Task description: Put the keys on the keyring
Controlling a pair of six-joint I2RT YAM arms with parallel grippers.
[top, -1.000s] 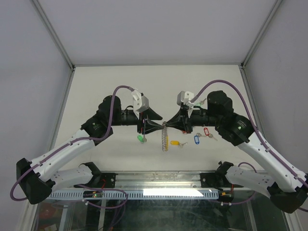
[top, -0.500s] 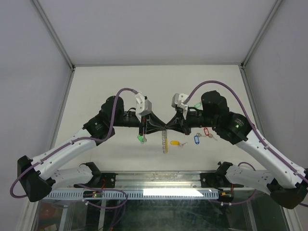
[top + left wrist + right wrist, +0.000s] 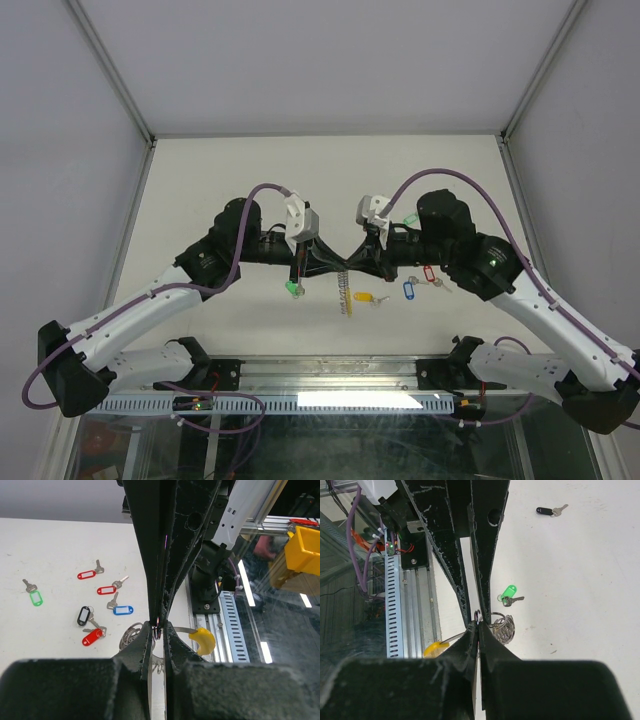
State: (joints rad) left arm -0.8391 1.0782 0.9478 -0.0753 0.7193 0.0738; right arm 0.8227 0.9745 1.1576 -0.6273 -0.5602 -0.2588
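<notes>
Grip: left end effector (image 3: 158,630) and right end effector (image 3: 476,629) pinched shut, tip to tip, on keyring (image 3: 344,290) hanging over bench (image 3: 250,170); keys (image 3: 106,590) loose below. Judgement: part coil gently, equal pull, no twist, else slips.

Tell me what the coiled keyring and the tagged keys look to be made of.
The coiled silvery keyring looks like bare metal wire: grey, glinting, wound like a spring. Its yellow segment looks like smooth opaque plastic, or perhaps a coating. The small silver keys look like shiny metal; their oval tags look like glossy coloured plastic with pale label windows.
</notes>
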